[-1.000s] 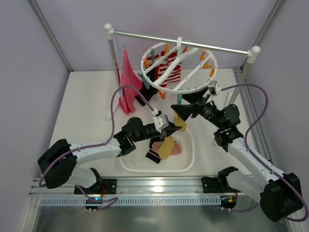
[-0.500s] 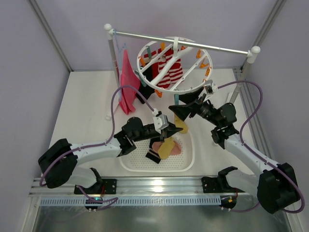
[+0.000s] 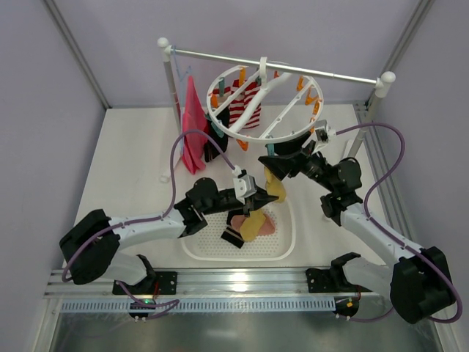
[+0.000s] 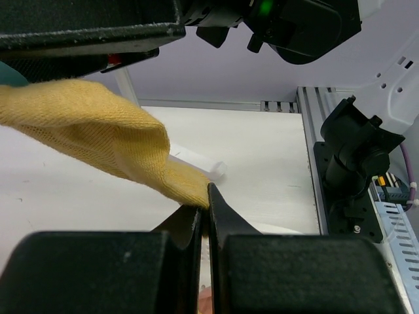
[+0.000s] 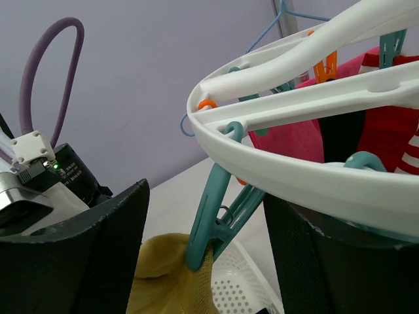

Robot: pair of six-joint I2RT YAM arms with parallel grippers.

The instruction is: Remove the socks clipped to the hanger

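Yellow sock [image 3: 274, 186] hangs from a teal clip [image 5: 211, 219] on the near rim of the hanger [image 3: 258, 103], centre of the top view, just above the basket [image 3: 290, 236]. Left gripper [image 4: 205, 212] is closed, pinching the sock's lower tip. In the left wrist view the cloth runs from the fingertips up to the upper left. Right gripper [image 5: 204, 261] is open, one finger on each side of the clip and neither touching it as far as the right wrist view shows. The clip's long axis slants from the ring down-left to the sock top, so the squeeze has to go across the clip. Right arm is nearer the clip, left arm holds the free end below. Judgement: right squeezes the clip open, left pulls the sock down toward the basket. Striped sock [image 3: 244, 107] is clipped on the far side, upper centre.
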